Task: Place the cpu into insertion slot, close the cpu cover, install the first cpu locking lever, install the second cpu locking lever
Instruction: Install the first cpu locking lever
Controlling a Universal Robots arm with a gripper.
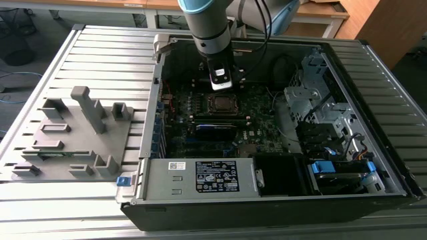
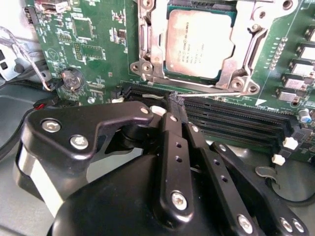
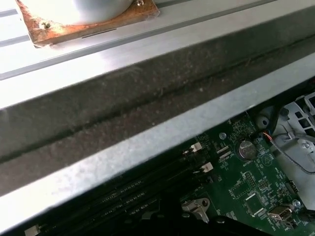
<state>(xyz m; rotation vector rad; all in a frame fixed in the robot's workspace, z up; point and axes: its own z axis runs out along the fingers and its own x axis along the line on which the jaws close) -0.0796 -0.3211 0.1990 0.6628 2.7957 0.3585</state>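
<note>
The cpu [image 2: 199,44] lies flat in the insertion slot [image 1: 221,103], its silvery top showing through the window of the cpu cover [image 2: 238,56], which is down over it. A thin metal locking lever [image 2: 221,92] runs along the socket's edge nearest my gripper [image 2: 175,102]. The gripper's black fingers [image 2: 170,132] are shut together with nothing visibly between them, and their tips are at the free end of that lever. In the exterior view the gripper [image 1: 221,86] hangs inside the open computer case just behind the socket.
Long black memory slots [image 2: 236,123] lie between the gripper and the socket. A coin battery [image 2: 72,77] and cables sit to one side. The case wall [image 3: 123,142] is close by. A power supply [image 1: 200,177] and drive bays [image 1: 320,115] stand in the case. A grey fixture [image 1: 73,135] is at the exterior view's left.
</note>
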